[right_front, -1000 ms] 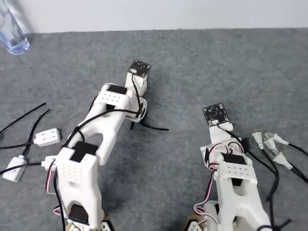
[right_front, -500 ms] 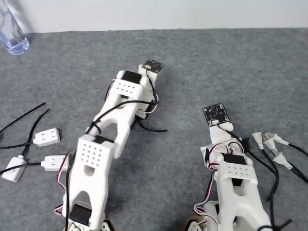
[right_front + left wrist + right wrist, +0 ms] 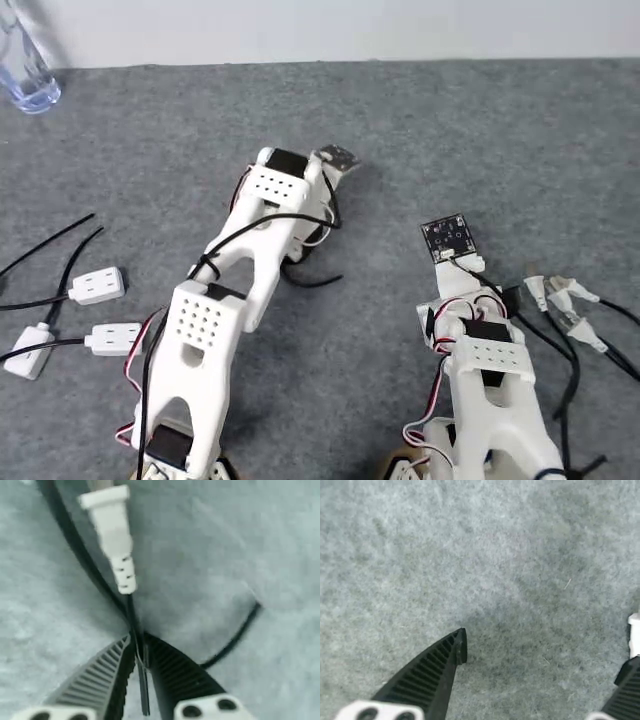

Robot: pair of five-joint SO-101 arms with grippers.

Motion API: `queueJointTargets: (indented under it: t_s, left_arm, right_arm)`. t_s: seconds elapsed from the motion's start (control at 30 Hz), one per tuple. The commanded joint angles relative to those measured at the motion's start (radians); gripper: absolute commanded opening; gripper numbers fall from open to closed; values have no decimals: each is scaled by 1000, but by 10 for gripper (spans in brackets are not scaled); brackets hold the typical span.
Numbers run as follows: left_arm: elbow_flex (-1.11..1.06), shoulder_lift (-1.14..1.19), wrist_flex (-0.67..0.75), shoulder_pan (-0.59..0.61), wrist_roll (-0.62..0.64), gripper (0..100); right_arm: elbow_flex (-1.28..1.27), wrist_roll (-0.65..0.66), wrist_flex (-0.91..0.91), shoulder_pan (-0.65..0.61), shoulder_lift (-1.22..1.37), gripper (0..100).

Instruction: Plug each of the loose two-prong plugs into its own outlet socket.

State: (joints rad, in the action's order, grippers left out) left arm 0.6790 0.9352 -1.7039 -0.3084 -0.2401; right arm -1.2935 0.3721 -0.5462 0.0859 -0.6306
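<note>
1. Three outlet sockets (image 3: 98,285) lie near the desk's (image 3: 420,120) left edge.
2. My left gripper (image 3: 137,642) pinches the cord (image 3: 130,607) behind a white plug (image 3: 112,530) mid-desk, presumably to drag it socketward.
3. My right gripper (image 3: 545,655) gapes over bare desk beside the spare plugs (image 3: 550,295) at the right edge.

plug (image 3: 114,535): blurred, prongs cut off by edge | right hand (image 3: 547,654): one finger mostly past edge

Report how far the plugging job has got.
Done: nothing; the three sockets sit without plugs. In hand: the left arm's jaws are shut on the black cord just behind a white plug. Left: seating that plug, then the loose plugs beside the right arm.
</note>
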Motion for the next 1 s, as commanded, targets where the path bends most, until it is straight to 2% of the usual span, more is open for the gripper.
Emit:
queueJointTargets:
  t_s: [0.0, 0.2, 0.47, 0.77, 0.87, 0.97]
  left_arm:
    - [-229, -207, -54, -34, -207, 11]
    - [-627, -565, -54, -32, -499, 11]
    - [-1112, -898, -32, -43, -790, 11]
    - [-1178, -1166, 25, -44, -775, 11]
    - [-1184, -1217, 32, -106, -741, 11]
    - [-1184, -1227, 83, -198, -652, 11]
  right_arm:
    - [5, -3, 21, 15, -24, 448]
    - [5, -3, 21, 16, -24, 448]
    - [5, -3, 21, 16, -24, 448]
    - [5, -8, 22, 41, -33, 448]
    - [9, -12, 22, 73, -35, 448]
    - [12, -14, 21, 90, -35, 448]
